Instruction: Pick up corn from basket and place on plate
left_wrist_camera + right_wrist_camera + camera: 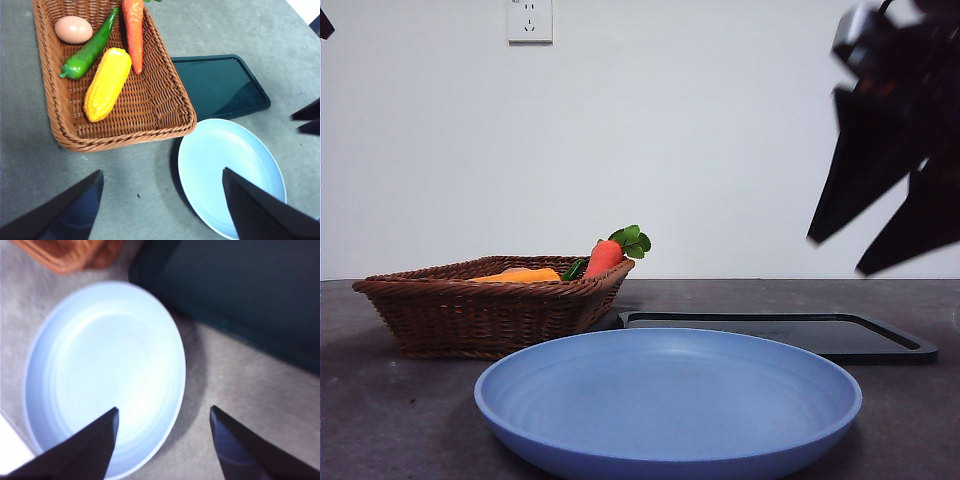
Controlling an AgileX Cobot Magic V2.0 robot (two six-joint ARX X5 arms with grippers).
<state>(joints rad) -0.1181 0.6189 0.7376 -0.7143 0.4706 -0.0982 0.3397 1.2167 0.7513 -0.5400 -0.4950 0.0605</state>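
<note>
The corn (107, 82) lies on the floor of the wicker basket (125, 140), between a green pepper and a carrot. In the front view only its orange-yellow top (520, 274) shows over the basket's rim (480, 310). The light-blue plate (670, 400) stands bare in front of the basket; it also shows as the plate (225, 165) and the plate (100, 370). My left gripper (161, 171) hangs open high above the table, to the left of basket and plate. My right gripper (835, 256) is open in the air, over the plate's edge (164, 408), holding nothing.
A carrot (134, 30) with green leaves, a green pepper (90, 50) and a pinkish egg (73, 29) share the basket. A flat black tray (770, 330) lies behind the plate, to the right of the basket. A wall with a socket stands behind the table.
</note>
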